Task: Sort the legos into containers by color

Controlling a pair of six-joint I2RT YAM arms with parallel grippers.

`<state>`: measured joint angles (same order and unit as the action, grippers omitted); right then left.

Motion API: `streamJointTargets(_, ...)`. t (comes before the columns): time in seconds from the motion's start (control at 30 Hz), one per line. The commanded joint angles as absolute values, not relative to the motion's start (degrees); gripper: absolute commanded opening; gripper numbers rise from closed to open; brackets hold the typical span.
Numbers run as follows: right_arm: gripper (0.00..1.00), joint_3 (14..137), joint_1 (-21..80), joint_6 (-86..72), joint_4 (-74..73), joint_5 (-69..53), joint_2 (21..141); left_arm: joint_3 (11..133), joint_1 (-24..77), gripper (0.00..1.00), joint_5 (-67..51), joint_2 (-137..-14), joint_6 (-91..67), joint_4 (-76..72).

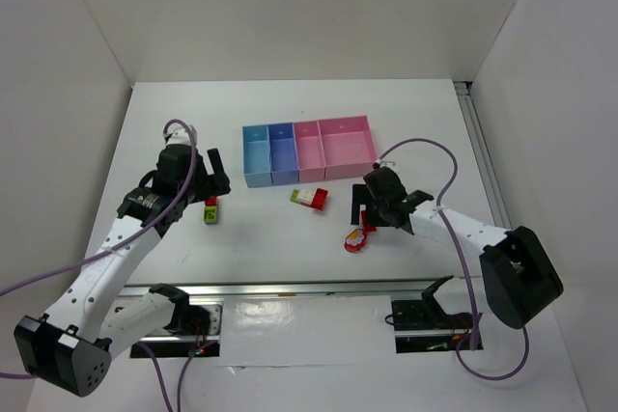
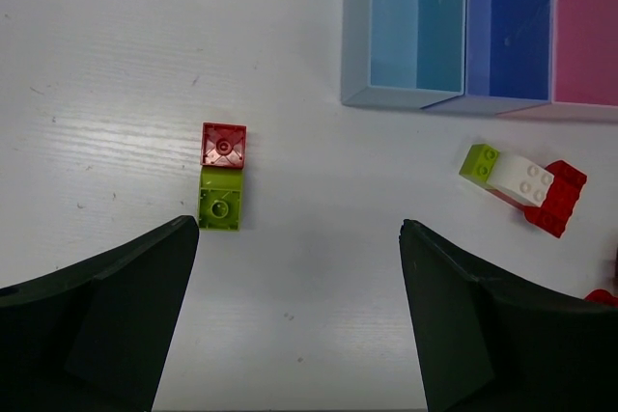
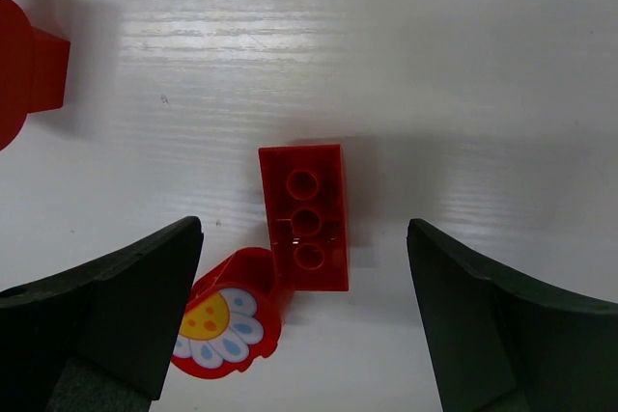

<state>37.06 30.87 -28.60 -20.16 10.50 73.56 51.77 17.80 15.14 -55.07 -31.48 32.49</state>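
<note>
The containers [image 1: 307,151] stand in a joined row at the back: light blue [image 2: 406,26], darker blue [image 2: 512,26], pink [image 2: 584,26] and a wider pink one [image 1: 346,145]. Legos lie loose on the table. A red brick [image 2: 223,145] touches a yellow-green brick [image 2: 220,207]. A green, white and red cluster [image 2: 521,180] lies near the bins. My left gripper [image 2: 297,229] hovers open just right of the red and green pair, holding nothing. My right gripper [image 3: 304,229] is open, straddling an upturned red brick [image 3: 304,217] beside a red flower-printed piece [image 3: 227,325].
Another red piece [image 3: 29,69] shows at the left edge of the right wrist view. White walls enclose the table on three sides. A metal rail [image 1: 309,287] runs along the near edge by the arm bases.
</note>
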Motion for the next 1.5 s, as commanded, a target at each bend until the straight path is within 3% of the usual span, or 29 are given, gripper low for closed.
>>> streamJointTargets(0.0, 0.93, 38.0, 31.0, -27.3, -16.7, 10.5, 75.1, 52.6, 18.5, 0.96, 13.7, -55.3, -30.0, 30.9)
streamJointTargets(0.23, 0.83, 38.5, 31.0, -27.3, -15.6, 12.7, 79.6, 53.3, 18.5, 0.96, 12.6, -56.5, -28.9, 30.9)
streamJointTargets(0.33, 0.73, 38.0, 31.0, -27.3, -14.4, 13.4, 80.7, 53.3, 18.5, 0.96, 12.6, -56.5, -28.9, 30.9)
streamJointTargets(0.5, 0.40, 39.1, 31.0, -27.9, -14.4, 15.1, 80.7, 53.9, 18.5, 0.96, 12.6, -57.0, -28.9, 31.5)
streamJointTargets(0.53, 0.30, 39.1, 31.0, -28.7, -15.3, 15.6, 80.1, 53.9, 18.5, 0.96, 12.6, -57.0, -28.9, 31.5)
streamJointTargets(0.57, 0.30, 39.9, 31.0, -28.7, -16.6, 15.6, 79.1, 53.9, 18.5, 0.96, 12.6, -57.0, -28.9, 31.5)
streamJointTargets(0.63, 0.20, 41.1, 31.0, -28.7, -17.9, 17.0, 74.8, 54.5, 18.5, 0.96, 12.6, -57.0, -28.9, 31.5)
streamJointTargets(0.9, 0.21, 51.1, 31.0, -27.0, -19.3, 20.1, 69.6, 51.7, 18.5, 1.00, 15.1, -58.4, -33.9, 32.1)
streamJointTargets(1.27, 0.23, 78.5, 29.3, -21.8, -17.1, 19.3, 97.8, 54.8, 18.5, 0.97, 13.3, -67.7, -34.5, 36.0)
streamJointTargets(1.47, 0.31, 85.0, 26.9, -21.3, -15.9, 18.7, 107.4, 57.7, 17.3, 0.96, 16.0, -72.7, -33.9, 40.0)
